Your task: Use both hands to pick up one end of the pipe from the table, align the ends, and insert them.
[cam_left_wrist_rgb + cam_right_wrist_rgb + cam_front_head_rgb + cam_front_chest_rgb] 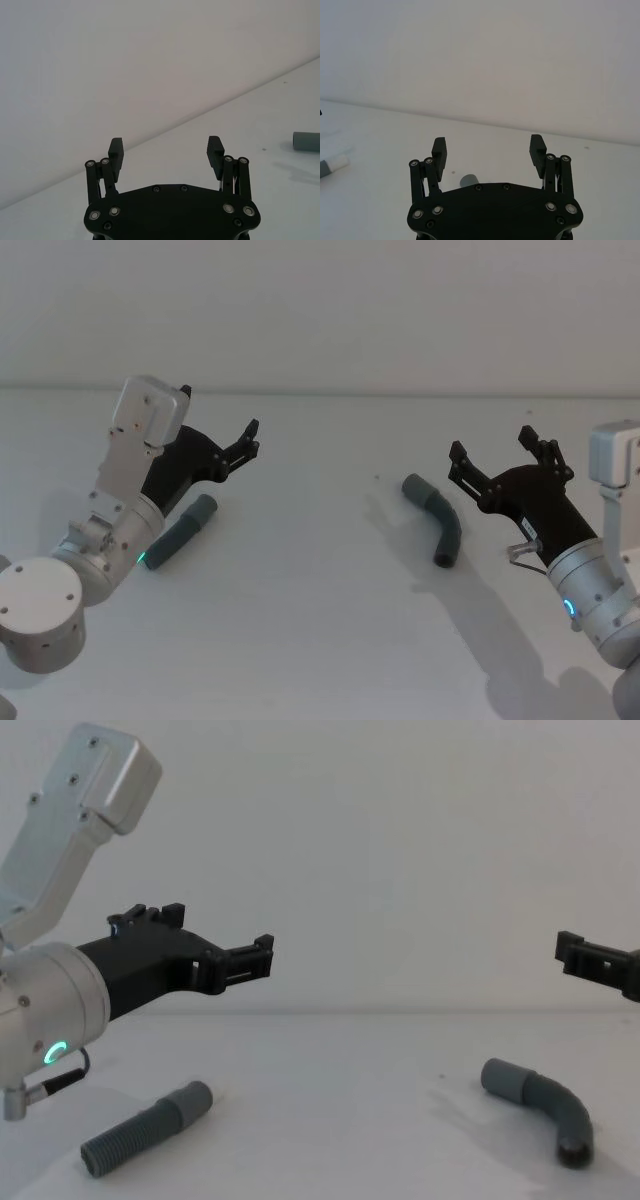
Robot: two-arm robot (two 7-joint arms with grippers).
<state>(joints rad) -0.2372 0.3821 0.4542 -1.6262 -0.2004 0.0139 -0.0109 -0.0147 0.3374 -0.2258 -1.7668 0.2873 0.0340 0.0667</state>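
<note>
**Both grippers open above the table, the two pipe pieces lie apart**

The two pieces of the pipe lie flat on the white table (320, 630), well apart from each other. The ribbed piece (178, 536) is on the robot's left side. In the head view it lies on a diagonal, with its smooth cuff (204, 509) turned away from the robot and toward the middle of the table. In the right wrist view this cuff shows a pale tip (340, 161). The elbow piece (441, 512) is on the right side. Its wider cuff (414, 486) points away from the robot and to the left, and its dark open end (443, 560) points toward the robot.

The left gripper (249, 439) hangs in the air, just beyond the ribbed piece and not touching it. Its two fingers (115, 152) stand wide apart. In the chest view this gripper is clearly higher than the ribbed piece, and a green light (52, 1052) shines on the left arm (45, 1010).

The right gripper (491, 443) hovers just to the right of the elbow piece, apart from it. Its fingers (537, 149) are also spread wide. In the chest view one of them comes in at the right edge, well above the elbow piece
</note>
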